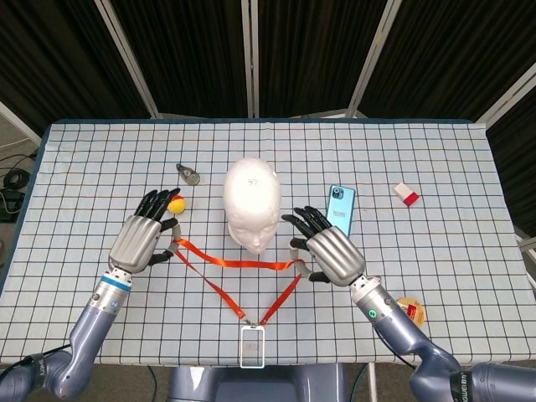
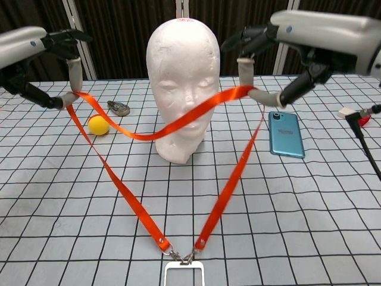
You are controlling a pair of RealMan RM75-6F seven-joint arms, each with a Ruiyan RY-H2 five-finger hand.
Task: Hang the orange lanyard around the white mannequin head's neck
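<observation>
From the head view, the left robot hand (image 1: 141, 241) and the right robot hand (image 1: 332, 254) are raised on either side of the white foam mannequin head (image 1: 252, 201), which stands upright on the grid-patterned counter (image 1: 435, 251). Each pinches one side of the orange fabric lanyard (image 1: 237, 264), whose strap sags between them in front of the head's base. Two lengths run down to a metal clip and a clear badge holder (image 1: 252, 347) near the counter's front edge. A small yellow ball (image 1: 176, 204) lies just beside the left robot hand's fingertips (partly hidden by them). A teal smartphone (image 1: 341, 209) lies right of the head, a metal keyring (image 1: 190, 174) left of it, and a red and white block (image 1: 407, 194) further right.

From the chest view, the left robot hand (image 2: 41, 62) and right robot hand (image 2: 292, 50) hold the lanyard (image 2: 184, 122) up off the counter, thumb against finger with the strap between. The strap crosses in front of the mannequin head's (image 2: 181, 65) chin and mouth; it is not around the neck. The badge holder (image 2: 183, 273) lies on the counter at the bottom edge.
</observation>
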